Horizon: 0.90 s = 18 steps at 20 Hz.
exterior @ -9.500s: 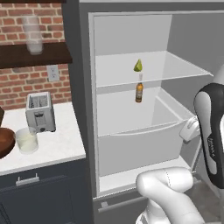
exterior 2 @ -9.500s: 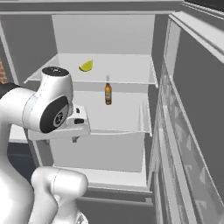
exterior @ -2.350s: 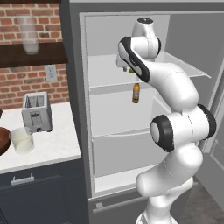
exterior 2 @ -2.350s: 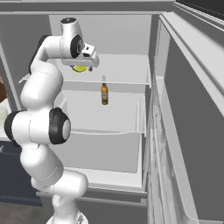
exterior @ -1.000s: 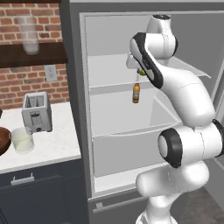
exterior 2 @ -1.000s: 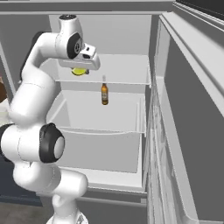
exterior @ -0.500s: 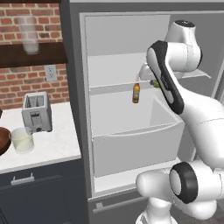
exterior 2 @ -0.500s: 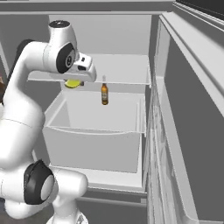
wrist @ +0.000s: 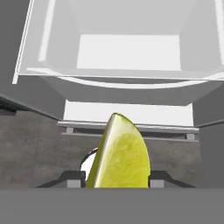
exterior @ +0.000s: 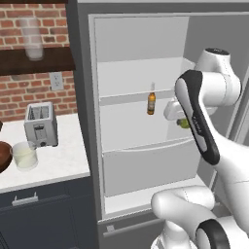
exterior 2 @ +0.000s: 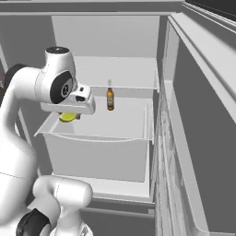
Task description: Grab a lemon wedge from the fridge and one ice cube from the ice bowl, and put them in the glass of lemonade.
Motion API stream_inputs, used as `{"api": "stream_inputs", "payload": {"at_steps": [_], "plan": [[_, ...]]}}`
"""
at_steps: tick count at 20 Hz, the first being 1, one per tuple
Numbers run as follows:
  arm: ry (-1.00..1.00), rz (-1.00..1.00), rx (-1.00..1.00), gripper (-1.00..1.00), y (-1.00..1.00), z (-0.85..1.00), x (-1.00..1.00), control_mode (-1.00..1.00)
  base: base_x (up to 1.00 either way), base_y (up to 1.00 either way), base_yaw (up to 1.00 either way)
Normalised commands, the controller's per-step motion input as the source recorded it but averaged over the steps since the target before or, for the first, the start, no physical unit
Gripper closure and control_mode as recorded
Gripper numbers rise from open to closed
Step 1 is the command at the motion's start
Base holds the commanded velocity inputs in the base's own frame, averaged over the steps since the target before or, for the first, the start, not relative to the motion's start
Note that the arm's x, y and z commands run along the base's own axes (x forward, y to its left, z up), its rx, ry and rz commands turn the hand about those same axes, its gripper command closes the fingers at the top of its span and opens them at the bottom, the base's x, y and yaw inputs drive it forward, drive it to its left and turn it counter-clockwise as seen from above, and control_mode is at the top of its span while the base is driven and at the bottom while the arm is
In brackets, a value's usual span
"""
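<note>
The yellow-green lemon wedge is pinched between my gripper's two fingertips. The hand hangs in front of the open fridge, outside its shelves and above the pale drawer. From the sides the wedge peeks out under the white hand, with the gripper shut on it. The glass of lemonade stands on the white counter to the left, beside the dark wooden ice bowl at the picture's edge. The ice cube is out of view.
A brown bottle stands on the fridge's middle shelf. A toaster sits behind the glass on the counter. The open fridge door stretches along the right. A frosted glass stands on the wall shelf.
The arm has drawn back out of the upper shelf, moving down and to the right with the lemon wedge held in the gripper. The bottle stays put.
</note>
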Motion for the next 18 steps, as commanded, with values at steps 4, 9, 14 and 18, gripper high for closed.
{"api": "stream_inputs", "payload": {"at_steps": [4, 9, 14, 18], "plan": [[0.29, 0.0, 0.0, 1.0, 0.0, -0.54, -0.35, -1.0, 0.0, 0.0, 0.0], [0.25, 0.0, -0.04, 1.0, 0.15, -0.35, -0.25, -1.0, 0.0, 0.0, 0.0], [0.02, 0.0, 0.0, 1.0, 0.0, 0.0, -0.04, 1.0, -0.12, 0.0, 0.0], [0.0, 0.0, 0.0, 1.0, 0.0, 0.0, 0.0, 1.0, -0.97, 0.49, 0.06]]}}
